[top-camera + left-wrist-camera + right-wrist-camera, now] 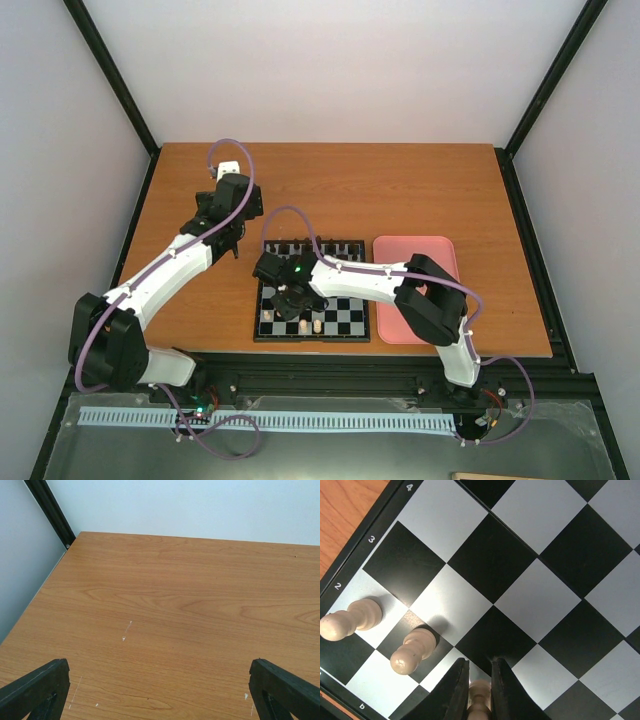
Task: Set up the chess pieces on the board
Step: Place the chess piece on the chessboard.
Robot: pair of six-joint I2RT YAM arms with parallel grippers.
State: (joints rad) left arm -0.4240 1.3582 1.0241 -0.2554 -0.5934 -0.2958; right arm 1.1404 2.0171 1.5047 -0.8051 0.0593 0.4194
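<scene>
The black-and-white board [345,316] lies at the table's near middle. My right gripper [293,308] hangs over its near-left part. In the right wrist view this gripper [479,660] is shut on a cream chess piece [480,700] just above a white square. Two more cream pieces [412,651] [351,620] stand upright on the board [535,600] by its numbered edge. My left gripper [228,245] hovers left of the board over bare wood. Its jaws [158,664] stand wide open with nothing between them.
A pink tray [440,246] lies directly right of the board. Small dark pieces [300,248] line the board's far row. The right arm's forearm crosses above the board and the tray. Black frame posts stand at the table's back corners.
</scene>
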